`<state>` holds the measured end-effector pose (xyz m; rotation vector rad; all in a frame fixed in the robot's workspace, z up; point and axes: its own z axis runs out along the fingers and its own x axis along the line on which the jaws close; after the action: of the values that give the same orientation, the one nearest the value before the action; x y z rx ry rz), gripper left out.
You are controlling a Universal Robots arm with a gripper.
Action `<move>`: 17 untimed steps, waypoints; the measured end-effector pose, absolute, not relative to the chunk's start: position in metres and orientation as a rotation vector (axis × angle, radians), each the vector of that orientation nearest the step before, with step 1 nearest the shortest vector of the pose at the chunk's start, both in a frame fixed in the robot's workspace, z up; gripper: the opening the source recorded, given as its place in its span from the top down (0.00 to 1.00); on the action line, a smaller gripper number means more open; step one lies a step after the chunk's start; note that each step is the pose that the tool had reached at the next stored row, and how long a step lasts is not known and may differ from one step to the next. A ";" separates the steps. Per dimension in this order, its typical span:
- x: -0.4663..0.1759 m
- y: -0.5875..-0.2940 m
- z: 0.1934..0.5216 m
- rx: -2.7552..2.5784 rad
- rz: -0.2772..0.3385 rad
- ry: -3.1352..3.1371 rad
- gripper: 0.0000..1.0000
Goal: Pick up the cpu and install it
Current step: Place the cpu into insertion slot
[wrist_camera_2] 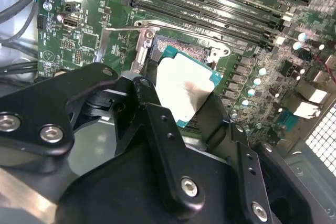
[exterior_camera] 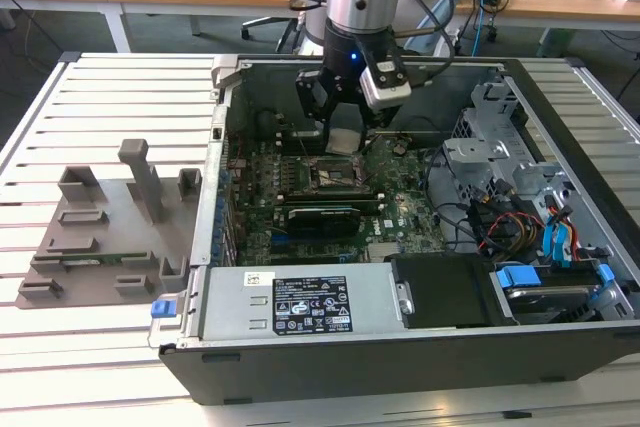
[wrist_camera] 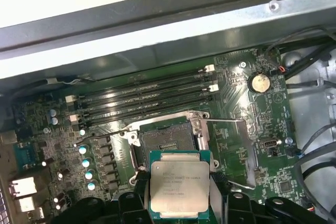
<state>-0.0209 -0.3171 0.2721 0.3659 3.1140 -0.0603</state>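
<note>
The cpu (wrist_camera: 176, 187), a flat square chip with a silvery top plate and a thin rim, sits between my gripper's (wrist_camera: 178, 195) two black fingers, which are shut on its opposite edges. It hangs just above the motherboard, beside the open black socket frame (wrist_camera: 167, 140), and overlaps the frame's near edge. In the second wrist view the cpu (wrist_camera_2: 184, 90) is tilted over the socket (wrist_camera_2: 181, 51), with the gripper (wrist_camera_2: 184, 102) clamped around it. In the exterior view the gripper (exterior_camera: 347, 132) reaches down into the open computer case, above the socket (exterior_camera: 335, 175).
The case walls (exterior_camera: 215, 187) surround the board. Memory slots (wrist_camera: 147, 98) run beside the socket. A power supply (exterior_camera: 300, 302) lies along the case's near side. A drive cage with cables (exterior_camera: 520, 207) fills the exterior view's right. A grey tray with upright blocks (exterior_camera: 110, 227) rests on the slatted table.
</note>
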 end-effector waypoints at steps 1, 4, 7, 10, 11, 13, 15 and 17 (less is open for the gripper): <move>-0.021 -0.317 0.272 0.381 -0.061 3.112 0.45; -0.021 -0.317 0.272 0.408 -0.061 3.109 0.45; -0.021 -0.317 0.272 0.454 -0.061 3.103 0.45; -0.021 -0.317 0.272 0.507 -0.061 3.096 0.45; -0.021 -0.317 0.272 0.516 -0.061 3.094 0.45; -0.021 -0.317 0.272 0.552 -0.062 3.089 0.45; -0.021 -0.317 0.272 0.592 -0.062 3.082 0.45; -0.021 -0.317 0.272 0.619 -0.062 3.077 0.45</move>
<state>-0.0209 -0.3171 0.2715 0.6194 3.0767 -0.0618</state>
